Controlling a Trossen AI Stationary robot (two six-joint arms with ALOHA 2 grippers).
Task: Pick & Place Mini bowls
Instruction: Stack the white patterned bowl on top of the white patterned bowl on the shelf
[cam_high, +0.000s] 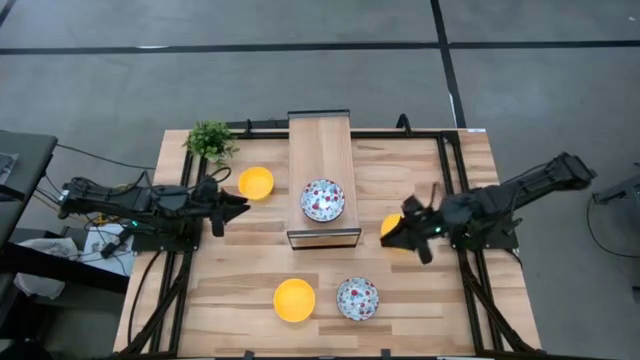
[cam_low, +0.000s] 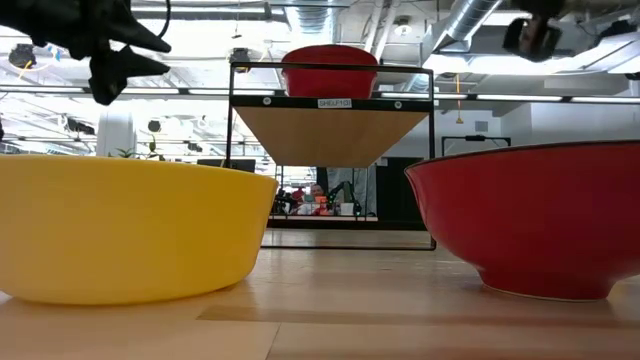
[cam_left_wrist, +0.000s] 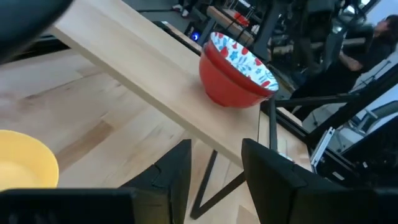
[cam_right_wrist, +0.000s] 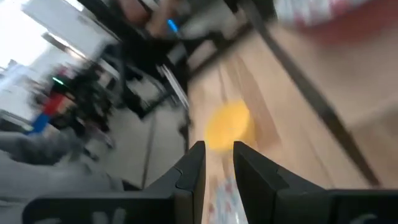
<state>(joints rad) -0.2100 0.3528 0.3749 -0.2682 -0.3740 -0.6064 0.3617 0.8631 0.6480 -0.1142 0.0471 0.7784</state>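
On the raised shelf (cam_high: 322, 165) we see 1 floral bowl (cam_high: 323, 200) placed; 4 wait on the table. Our right gripper (cam_high: 398, 234) covers a yellow bowl (cam_high: 390, 225), grip unclear; left gripper (cam_high: 235, 206) hangs released.

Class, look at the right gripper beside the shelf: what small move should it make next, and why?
Probably lower the right gripper onto the patterned bowl near the table's front edge and close. One patterned bowl already sits on the shelf, so this second one seems next.
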